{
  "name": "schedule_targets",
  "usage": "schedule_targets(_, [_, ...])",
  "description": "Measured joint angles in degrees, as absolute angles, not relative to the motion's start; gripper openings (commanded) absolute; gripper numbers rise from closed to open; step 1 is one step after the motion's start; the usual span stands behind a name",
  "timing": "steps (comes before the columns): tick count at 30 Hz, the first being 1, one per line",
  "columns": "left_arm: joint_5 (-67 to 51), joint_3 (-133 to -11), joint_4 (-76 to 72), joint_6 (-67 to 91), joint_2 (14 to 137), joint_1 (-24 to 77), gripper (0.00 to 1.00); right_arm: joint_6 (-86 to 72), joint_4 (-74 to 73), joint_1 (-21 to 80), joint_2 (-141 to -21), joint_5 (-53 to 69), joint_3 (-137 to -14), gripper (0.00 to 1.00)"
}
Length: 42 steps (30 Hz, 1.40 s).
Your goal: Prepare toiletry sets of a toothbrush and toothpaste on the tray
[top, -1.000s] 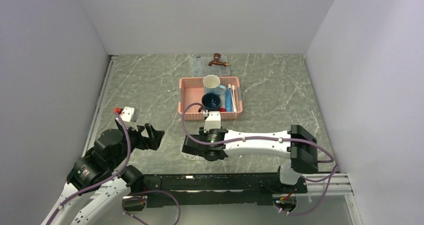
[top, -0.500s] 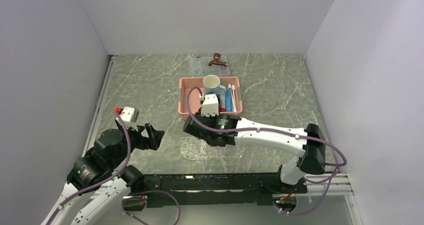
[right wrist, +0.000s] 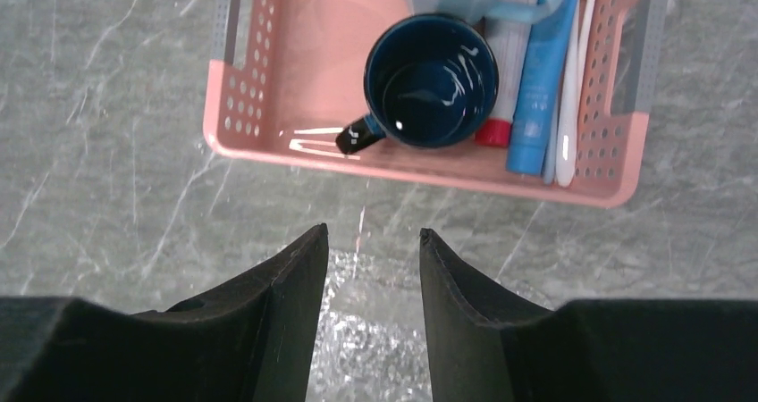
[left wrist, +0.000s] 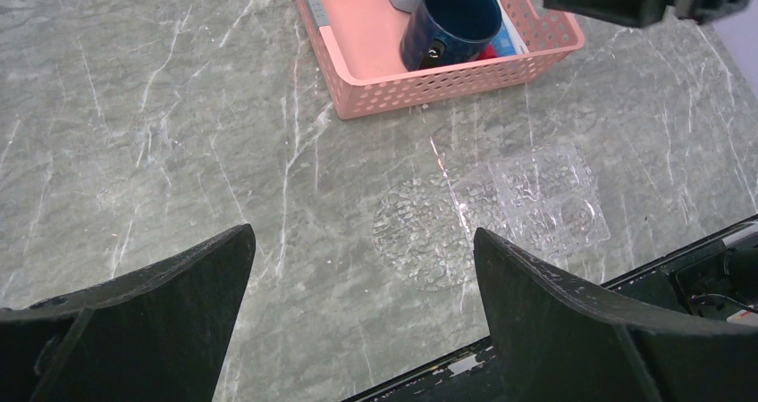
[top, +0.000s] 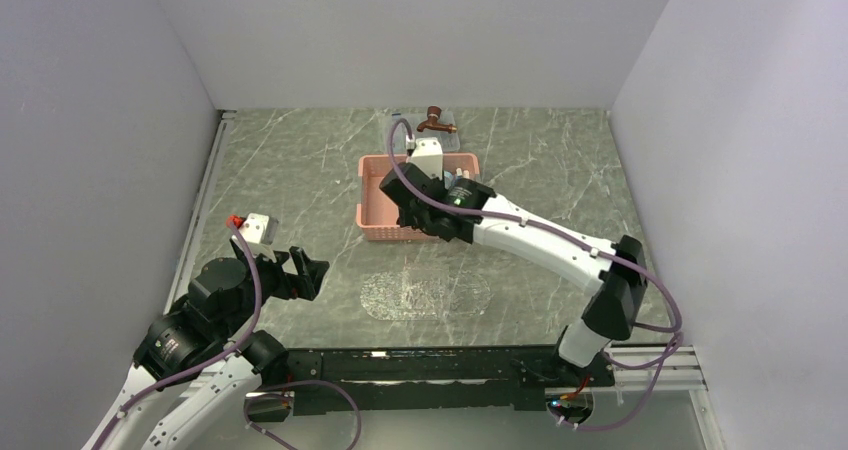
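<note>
Grey table (top: 300, 170), pink basket (right wrist: 420, 171) toward its back. Left gripper (left wrist: 362, 241) at front-left: spread wide, holds nothing. Right gripper (right wrist: 371, 241) above the basket's near rim: fingers apart, empty. Clear tray (left wrist: 547, 198) in front of the basket, not touching. Inside the basket: mug (right wrist: 433, 80), toothpaste (right wrist: 539, 89), toothbrush (right wrist: 572, 107) alongside, seemingly touching.

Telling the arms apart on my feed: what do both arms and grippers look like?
Left arm and right arm match: white shells, black joints, purple cables, a white camera box at each wrist. Left gripper and right gripper: matte black tapered fingers.
</note>
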<state>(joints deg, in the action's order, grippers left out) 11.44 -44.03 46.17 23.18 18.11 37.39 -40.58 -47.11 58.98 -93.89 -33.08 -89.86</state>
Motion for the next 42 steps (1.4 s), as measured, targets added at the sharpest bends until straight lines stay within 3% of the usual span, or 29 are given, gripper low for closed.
schedule_targets(17, [11.88,-44.03,46.24,23.2,18.65,37.39,0.99,-36.62,-45.78,52.53,-113.89,-30.44,-105.06,0.46])
schedule_targets(42, [11.88,-44.03,46.22,23.2,18.46,37.39,0.99,-42.26,-46.48,49.65,-124.51,-29.52,-108.97,0.42])
